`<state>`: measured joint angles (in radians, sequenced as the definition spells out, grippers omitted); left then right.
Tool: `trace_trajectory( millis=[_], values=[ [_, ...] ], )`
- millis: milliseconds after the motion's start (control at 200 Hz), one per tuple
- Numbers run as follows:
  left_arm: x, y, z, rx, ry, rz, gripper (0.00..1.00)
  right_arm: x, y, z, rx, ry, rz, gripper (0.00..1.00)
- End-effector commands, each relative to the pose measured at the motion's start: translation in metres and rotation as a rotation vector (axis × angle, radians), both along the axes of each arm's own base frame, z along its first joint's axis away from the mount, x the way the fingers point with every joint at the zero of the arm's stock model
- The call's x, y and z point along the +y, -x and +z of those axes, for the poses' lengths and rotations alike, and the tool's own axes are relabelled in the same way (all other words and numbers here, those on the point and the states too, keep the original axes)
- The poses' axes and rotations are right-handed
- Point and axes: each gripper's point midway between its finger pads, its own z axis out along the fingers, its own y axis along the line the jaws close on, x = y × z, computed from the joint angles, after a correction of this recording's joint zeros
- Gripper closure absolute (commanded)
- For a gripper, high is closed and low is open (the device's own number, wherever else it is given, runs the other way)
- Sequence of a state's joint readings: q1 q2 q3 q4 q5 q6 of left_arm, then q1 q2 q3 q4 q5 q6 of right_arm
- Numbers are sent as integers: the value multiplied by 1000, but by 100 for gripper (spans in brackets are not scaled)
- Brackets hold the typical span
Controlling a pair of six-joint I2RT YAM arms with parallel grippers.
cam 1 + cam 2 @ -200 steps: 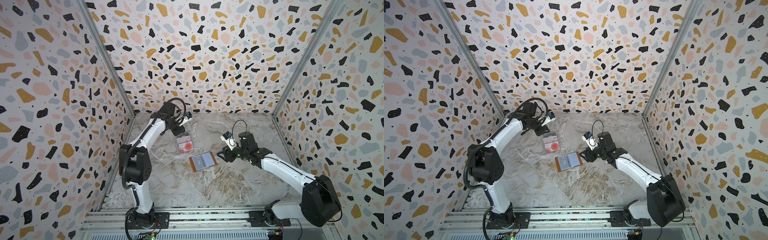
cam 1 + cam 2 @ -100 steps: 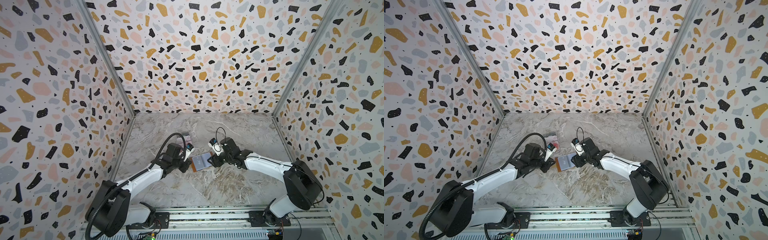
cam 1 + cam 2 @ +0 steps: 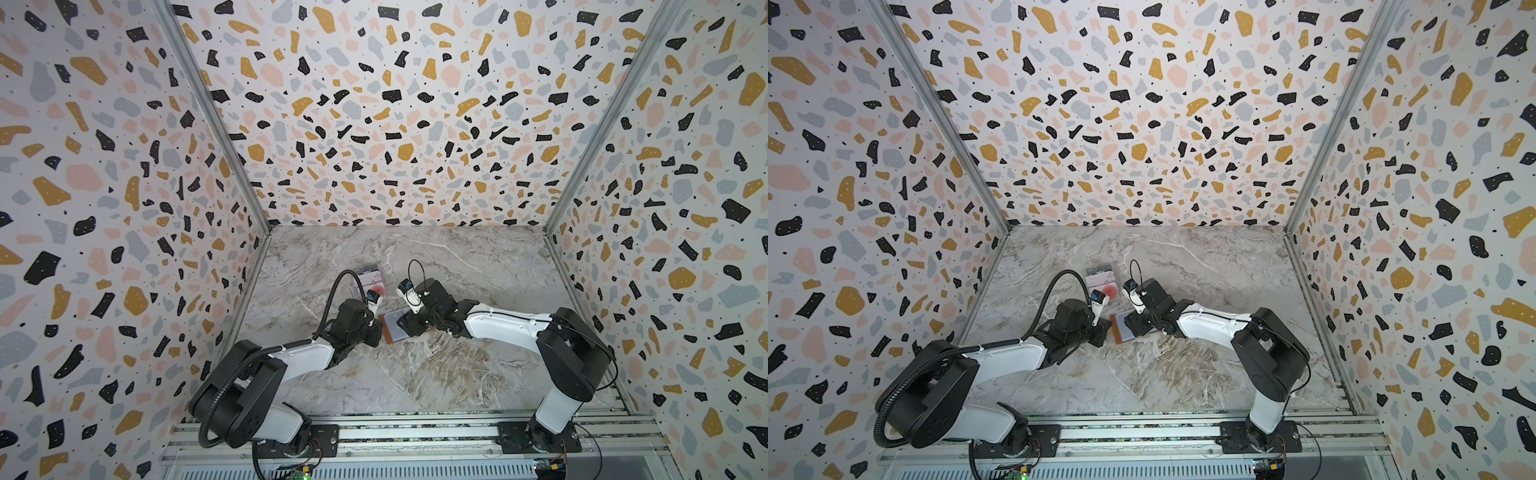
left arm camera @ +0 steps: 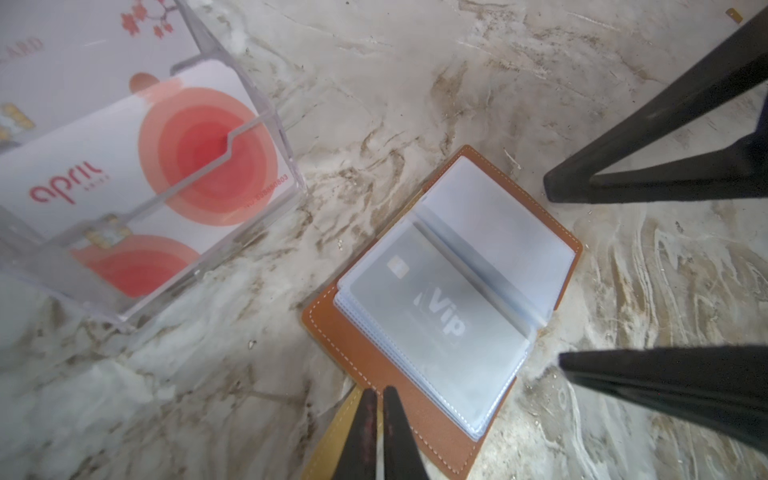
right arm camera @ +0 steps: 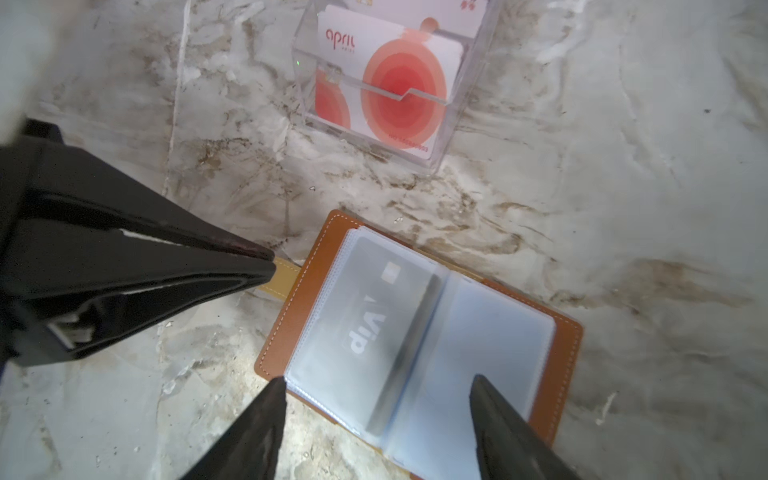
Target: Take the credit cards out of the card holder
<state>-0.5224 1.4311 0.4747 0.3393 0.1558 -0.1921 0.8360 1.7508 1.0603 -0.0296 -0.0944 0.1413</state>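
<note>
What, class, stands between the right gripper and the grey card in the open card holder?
Only the clear sleeve: the grey card lies inside it in the card holder. The open right gripper is at the pages' edge with nothing else between. The left gripper, shut on the strap, is off to the side.

card holder [image 4: 453, 291]: open on bench [image 3: 457, 257], between left hand [image 4: 376, 395] and right hand [image 5: 376, 384]
clear case [image 4: 249, 104]: behind holder, credit cards [image 4: 137, 158] inside

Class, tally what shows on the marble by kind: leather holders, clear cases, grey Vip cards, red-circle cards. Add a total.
Holder: 1
Clear case: 1
Vip card: 1
Red-circle cards: 2
Total: 5
</note>
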Motion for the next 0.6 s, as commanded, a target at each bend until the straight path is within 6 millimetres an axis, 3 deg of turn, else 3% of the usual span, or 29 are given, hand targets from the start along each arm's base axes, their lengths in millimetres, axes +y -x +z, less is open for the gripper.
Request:
trace_trajectory(
  millis=[0, 150, 270, 596],
  values=[
    [2, 3, -3, 0, 38, 23, 92, 10, -4, 2, -20, 25, -5, 29],
    [8, 15, -11, 17, 41, 35, 93, 18, -3, -11, -11, 64, 7, 29],
    [11, 13, -14, 26, 39, 65, 93, 23, -2, -20, -12, 101, 19, 29],
    [24, 12, -39, 91, 14, 164, 94, 14, 1, -43, -14, 217, 12, 31]
  ],
)
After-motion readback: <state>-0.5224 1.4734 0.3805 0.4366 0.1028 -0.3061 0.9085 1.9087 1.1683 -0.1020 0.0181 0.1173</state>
